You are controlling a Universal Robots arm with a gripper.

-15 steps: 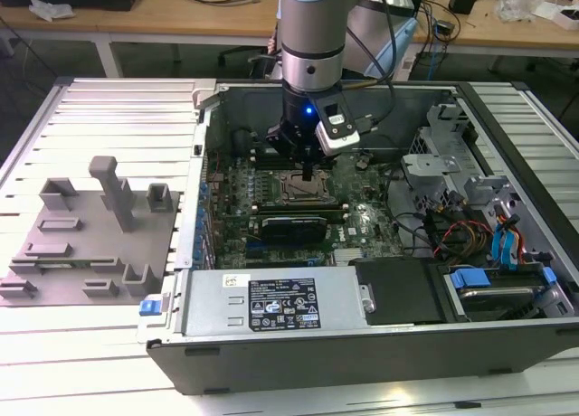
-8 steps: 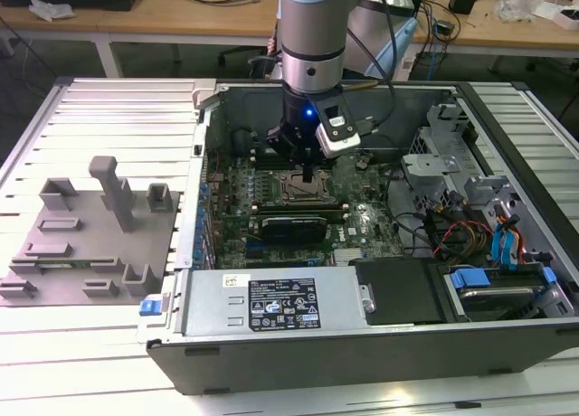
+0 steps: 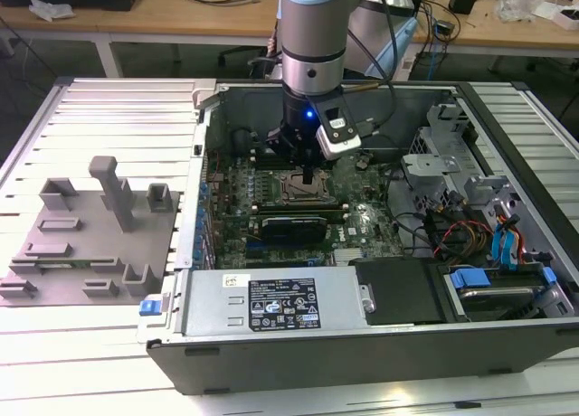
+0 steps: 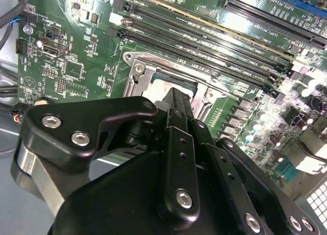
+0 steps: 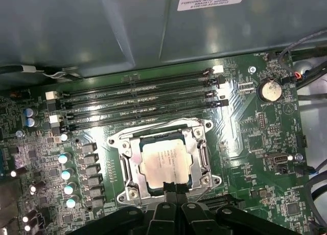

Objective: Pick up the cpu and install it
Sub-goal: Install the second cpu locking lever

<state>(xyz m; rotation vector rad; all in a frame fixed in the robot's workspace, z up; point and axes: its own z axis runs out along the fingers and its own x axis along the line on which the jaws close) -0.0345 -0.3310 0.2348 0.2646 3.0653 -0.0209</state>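
The arm stood over the open computer case [image 3: 362,344] on the slatted table [image 3: 109,108], pincer [image 3: 310,174] lowered straight onto the socket frame [image 3: 303,191] near the middle of the motherboard [image 3: 362,222]. The cpu [image 5: 166,161] lay flat inside that socket frame, silvery top up, sitting square in the recess; it looked already seated, judging by how level it was. In the first wrist view the pincer [image 5: 173,191] tips were drawn together just at the cpu's near edge, touching or almost touching it, and appeared clenched with nothing held between them. That posture read as a press or a nudge rather than a carry. The second wrist view showed the same closed fingertips [image 4: 176,99] poised over the socket.

Around it: the memory slots [image 5: 138,99] ran along one side of the socket, a row of capacitors [image 5: 66,173] on another, a coin battery [image 5: 270,90] further off. A long black card [image 3: 294,226] sat just beside the socket toward the case's front edge. The grey tray [image 3: 86,240] rested on the table outside the case, at the exterior view's left. Cables [image 3: 452,231] bunched toward the drive bay, well apart from the socket.
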